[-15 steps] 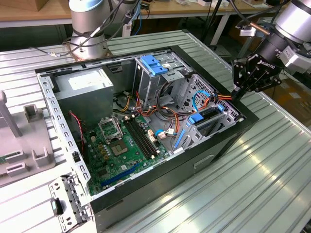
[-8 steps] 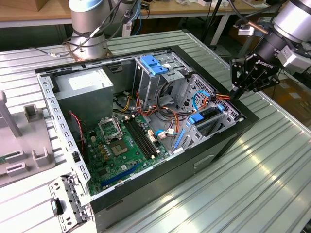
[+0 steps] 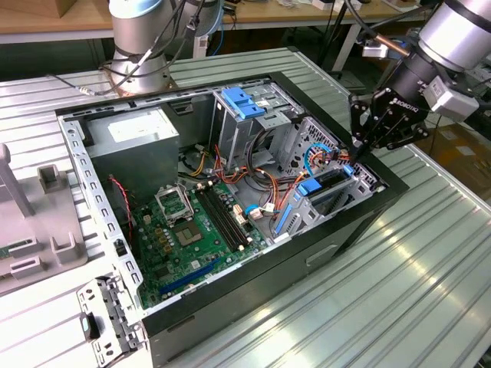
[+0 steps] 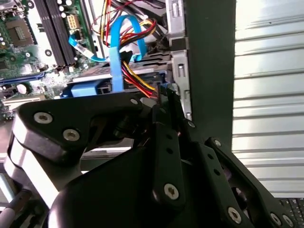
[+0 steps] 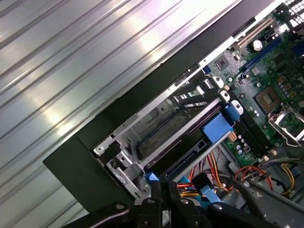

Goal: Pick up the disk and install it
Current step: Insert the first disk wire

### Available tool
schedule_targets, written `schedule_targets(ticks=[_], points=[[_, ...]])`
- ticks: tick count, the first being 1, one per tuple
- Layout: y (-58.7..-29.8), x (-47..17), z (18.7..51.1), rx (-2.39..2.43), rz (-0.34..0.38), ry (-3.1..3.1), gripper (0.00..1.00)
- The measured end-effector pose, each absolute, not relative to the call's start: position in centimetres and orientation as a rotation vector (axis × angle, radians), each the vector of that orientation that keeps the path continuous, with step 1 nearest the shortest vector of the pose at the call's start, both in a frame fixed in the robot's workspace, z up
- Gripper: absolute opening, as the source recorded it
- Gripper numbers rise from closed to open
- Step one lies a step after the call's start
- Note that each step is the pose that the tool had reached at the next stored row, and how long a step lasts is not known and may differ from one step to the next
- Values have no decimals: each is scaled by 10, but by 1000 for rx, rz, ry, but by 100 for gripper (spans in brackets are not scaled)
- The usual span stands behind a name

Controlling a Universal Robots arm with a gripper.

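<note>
Disk [image 3: 331, 186] sits in case bay, just under clenched claw [image 3: 355, 151], fingers together.

The open computer case [image 3: 230, 207] lies on the ribbed surface [image 3: 430, 268]. Inside it, the motherboard [image 3: 184, 238] sits toward the exterior view's left, the drive cage [image 3: 322, 192] toward its right with the disk [image 3: 331, 180] in it, and the tool [image 3: 359, 146] just above that corner

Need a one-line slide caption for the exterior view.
Arm's pincer at the corner of the open PC case, above the blue-framed disk in its bay by the cables.
</note>
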State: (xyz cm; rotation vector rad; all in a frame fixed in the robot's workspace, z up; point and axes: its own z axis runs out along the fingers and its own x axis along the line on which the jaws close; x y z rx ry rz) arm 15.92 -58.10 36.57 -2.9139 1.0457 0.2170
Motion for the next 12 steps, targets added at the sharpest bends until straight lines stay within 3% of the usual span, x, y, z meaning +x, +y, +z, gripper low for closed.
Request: schedule_targets(ticks=[12], points=[[-580,143,360,-2893,217,1087,17]])
